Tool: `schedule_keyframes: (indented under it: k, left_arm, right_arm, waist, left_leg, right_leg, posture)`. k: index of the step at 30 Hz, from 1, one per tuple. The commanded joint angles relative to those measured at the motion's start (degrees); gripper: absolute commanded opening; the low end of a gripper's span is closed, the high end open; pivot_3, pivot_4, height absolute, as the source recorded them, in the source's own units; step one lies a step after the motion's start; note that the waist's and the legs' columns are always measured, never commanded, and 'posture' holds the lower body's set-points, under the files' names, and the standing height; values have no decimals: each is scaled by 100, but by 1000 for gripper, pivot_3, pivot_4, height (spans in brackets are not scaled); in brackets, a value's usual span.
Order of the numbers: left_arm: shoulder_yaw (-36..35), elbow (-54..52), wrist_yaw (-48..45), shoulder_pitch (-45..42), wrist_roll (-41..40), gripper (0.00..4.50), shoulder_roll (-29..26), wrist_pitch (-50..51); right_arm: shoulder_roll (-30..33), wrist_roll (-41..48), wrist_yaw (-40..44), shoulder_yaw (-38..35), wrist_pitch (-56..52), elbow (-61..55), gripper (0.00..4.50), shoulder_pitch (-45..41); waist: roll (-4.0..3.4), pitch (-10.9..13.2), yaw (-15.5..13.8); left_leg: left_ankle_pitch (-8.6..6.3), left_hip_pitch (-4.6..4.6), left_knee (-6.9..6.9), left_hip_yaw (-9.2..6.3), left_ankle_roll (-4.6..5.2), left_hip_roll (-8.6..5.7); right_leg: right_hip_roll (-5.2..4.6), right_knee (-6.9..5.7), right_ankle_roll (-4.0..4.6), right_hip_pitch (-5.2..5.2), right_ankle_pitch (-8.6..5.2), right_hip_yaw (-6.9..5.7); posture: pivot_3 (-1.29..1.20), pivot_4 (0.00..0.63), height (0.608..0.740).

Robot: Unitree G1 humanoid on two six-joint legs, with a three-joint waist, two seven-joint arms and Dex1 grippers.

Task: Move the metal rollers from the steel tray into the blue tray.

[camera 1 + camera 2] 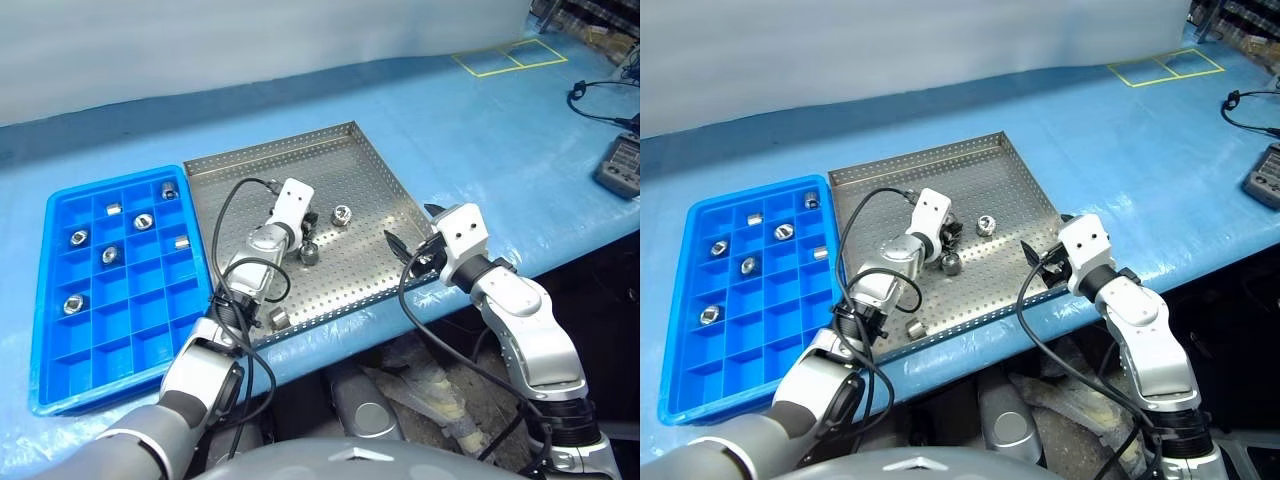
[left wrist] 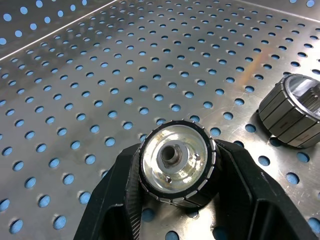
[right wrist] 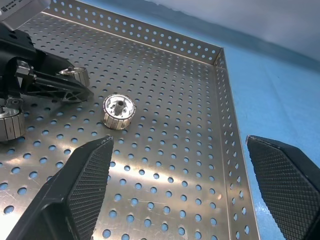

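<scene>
1. Bench (image 1: 480, 130): covered in blue sheet; carries both trays. Landmark for all places below is the steel tray (image 1: 340, 150)
2. Blue tray (image 1: 60, 300): lies just beside the steel tray, on the robot's left, rims almost touching. Several compartments already hold one roller each; many are empty
3. Steel tray: perforated floor, low rim. Three rollers sit loose on its floor: one near the middle (image 3: 119, 111), one next to the left fingers (image 1: 309, 255), one by the near rim (image 1: 280, 318)
4. Right gripper (image 1: 412, 240): at the tray's near right corner, fingers spread wide, nothing between them
5. Left gripper (image 2: 175, 200): over the middle of the tray, fingers closed on a roller (image 2: 176, 167), one pad on each side of its ribbed outer wall, hollow end facing the wrist camera. Roller appears to sit at or just above the floor; lift not confirmed
6. Handling judgement: rollers look solid metal, rigid, dense for their size, polished and so likely slippery; free ones would roll if laid on their side. Best hold is across the ribbed rim, as now, centred on the pads
</scene>
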State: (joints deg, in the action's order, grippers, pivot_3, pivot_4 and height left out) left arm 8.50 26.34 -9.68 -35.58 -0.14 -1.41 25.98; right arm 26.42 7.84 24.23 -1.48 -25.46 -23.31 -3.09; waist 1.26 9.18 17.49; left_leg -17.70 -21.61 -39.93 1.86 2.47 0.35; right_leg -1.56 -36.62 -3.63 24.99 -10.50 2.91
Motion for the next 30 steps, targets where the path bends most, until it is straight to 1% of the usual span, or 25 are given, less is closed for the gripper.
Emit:
schedule_keyframes:
  k: [1,2,4,7,10,13,17,20,23,24,25,27,30]
  left_arm:
    - [-193,-1046,-50,208,-78,1871,-147,11]
    - [-242,-1364,-94,311,-121,1871,-215,95]
    - [-444,-2381,-318,623,-377,1871,-454,496]
    - [-792,-3976,-705,1121,-835,1871,-1033,1481]
    - [-1331,-5216,-988,1594,-1269,1871,-1760,2549]
    - [-1779,-6091,-1221,2201,-1391,1871,-2700,3392]
    - [-2504,-7051,-1335,3090,-1544,1871,-3389,4166]
    - [-3035,-7733,-1661,3800,-1771,1871,-3732,4560]
    - [-3783,-8172,-2096,4551,-2024,1871,-3860,4706]
    - [-4058,-8300,-2262,4852,-2102,1871,-3854,4716]
    - [-4319,-8412,-2405,5117,-2164,1871,-3821,4714]
    - [-4702,-8541,-2575,5485,-2262,1871,-3749,4659]
    - [-5258,-8537,-2618,6082,-2159,1871,-3545,4570]
  right_arm:
    - [-12,68,48,-77,136,-116,4500,-54]
    - [-13,84,67,-74,135,-128,4500,-44]
    - [-24,93,113,-18,135,-138,4500,-11]
    - [-57,103,180,92,141,-135,4500,17]
    - [-60,127,281,186,129,-125,4500,24]
    - [-37,151,441,339,134,-116,4500,52]
    - [-102,243,618,533,132,-195,4500,-21]
    - [-124,247,674,609,128,-103,4500,-194]
    - [-131,247,759,682,144,19,4500,-333]
    - [-137,242,782,715,151,67,4500,-380]
    - [-142,238,804,739,158,109,4500,-422]
    - [-146,242,842,758,170,165,4500,-477]
    - [-175,226,925,838,203,319,4500,-629]
  waist:
    - [0,0,4]
    - [0,0,9]
    - [0,0,13]
    - [-2,0,24]
    - [-3,0,-2]
    - [-2,0,-25]
    - [2,2,-151]
    - [7,3,-321]
    - [8,4,-464]
    - [8,4,-537]
    - [9,3,-590]
    - [9,3,-718]
    - [9,3,-908]
  left_leg:
    - [0,-2,0,0,0,0]
    - [0,-6,0,1,0,1]
    - [0,-12,0,7,0,1]
    - [0,-18,0,17,-1,7]
    - [1,-14,0,18,-2,7]
    - [1,-10,1,20,-3,10]
    - [1,-10,1,19,-3,10]
    - [1,-11,1,18,-3,8]
    - [1,-11,2,17,-5,9]
    - [1,-11,3,16,-7,10]
    - [2,-10,5,13,-10,12]
    - [3,-9,9,12,-15,15]
    - [7,-8,10,10,-20,16]
  right_leg:
    - [0,-1,1,3,1,1]
    - [0,-3,3,7,2,2]
    - [0,-11,25,21,16,10]
    - [4,-21,26,38,17,21]
    - [3,-25,26,35,16,22]
    - [6,-25,9,37,3,22]
    - [1,-23,7,38,-2,18]
    - [-5,-21,20,38,3,15]
    - [-7,-22,43,43,6,11]
    - [-8,-23,47,43,4,8]
    - [-8,-25,72,44,-11,-1]
    - [-8,-26,80,45,-15,-8]
    - [-8,-29,97,45,-25,-15]
  posture:
    - [-361,150,740]
    - [-351,150,740]
    - [-342,150,740]
    - [-326,150,740]
    - [-299,150,740]
    - [-265,150,740]
    - [-209,150,740]
    - [-179,150,740]
    - [-142,150,740]
    - [-132,150,740]
    - [-121,150,740]
    - [-106,150,740]
    - [-65,150,740]
